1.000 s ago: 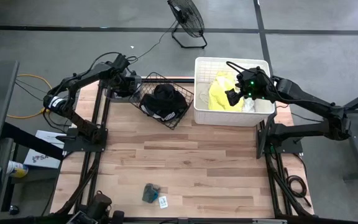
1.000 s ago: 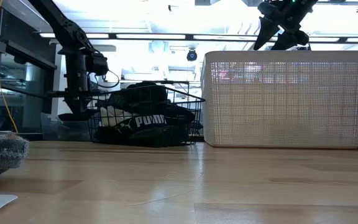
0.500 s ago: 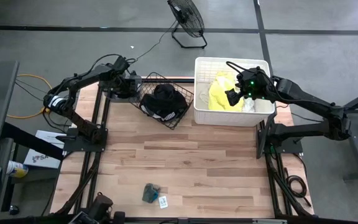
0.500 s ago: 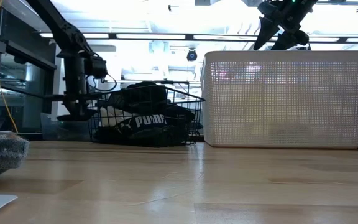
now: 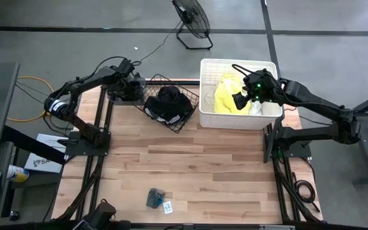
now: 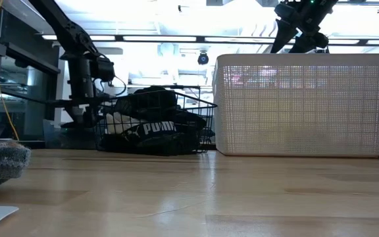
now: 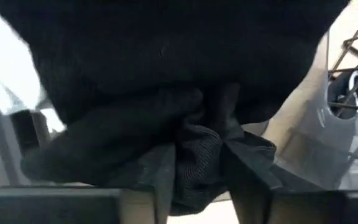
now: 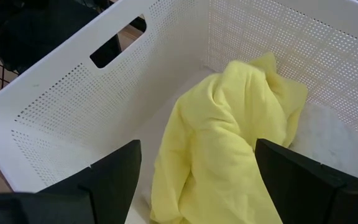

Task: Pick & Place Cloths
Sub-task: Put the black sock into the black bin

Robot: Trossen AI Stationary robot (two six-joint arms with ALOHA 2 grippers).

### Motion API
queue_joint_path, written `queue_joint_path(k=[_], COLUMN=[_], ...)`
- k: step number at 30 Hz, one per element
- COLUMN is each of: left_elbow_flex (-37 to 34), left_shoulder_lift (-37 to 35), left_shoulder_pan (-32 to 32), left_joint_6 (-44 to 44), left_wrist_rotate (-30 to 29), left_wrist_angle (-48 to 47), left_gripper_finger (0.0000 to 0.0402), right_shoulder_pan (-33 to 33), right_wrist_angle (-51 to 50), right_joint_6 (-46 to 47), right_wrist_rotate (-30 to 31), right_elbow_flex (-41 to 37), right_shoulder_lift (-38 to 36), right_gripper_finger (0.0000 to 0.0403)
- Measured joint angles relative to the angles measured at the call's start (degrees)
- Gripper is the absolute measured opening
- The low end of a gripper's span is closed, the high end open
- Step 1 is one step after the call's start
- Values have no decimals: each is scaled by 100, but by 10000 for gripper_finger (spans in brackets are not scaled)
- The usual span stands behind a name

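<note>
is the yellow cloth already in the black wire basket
No, the yellow cloth lies inside the white tub, below the right arm's open fingers.

I take the wire basket (image 5: 168, 105) as my landmark: the tub (image 5: 235, 118) sits just to its right, the left gripper (image 5: 128, 91) at its left edge, clothes (image 5: 168, 102) inside it (piled above the rim), another garment (image 5: 230, 96) in the tub.
</note>
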Motion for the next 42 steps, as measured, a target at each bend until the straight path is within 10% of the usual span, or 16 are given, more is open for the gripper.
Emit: queue_joint_path(k=[8, 20, 32, 42], left_elbow_flex=[0, 11, 11, 13], left_shoulder_lift=[-481, -1233, -888, -742], left_shoulder_pan=[17, 19, 19, 19], left_joint_6=[-61, -201, -203, -221], left_wrist_rotate=[72, -647, -820, -1376], left_wrist_angle=[-139, 267, 1166, 1494], left_gripper_finger=[195, 199, 16, 2], right_shoulder_pan=[0, -2, -1, 0], right_wrist_angle=[-25, -21, -8, -10], right_joint_6=[0, 61, 66, 66], right_wrist_rotate=[-24, -22, 2, 22], right_elbow_flex=[0, 0, 0, 0], right_shoulder_lift=[0, 0, 0, 0], right_gripper_finger=[307, 307, 307, 307])
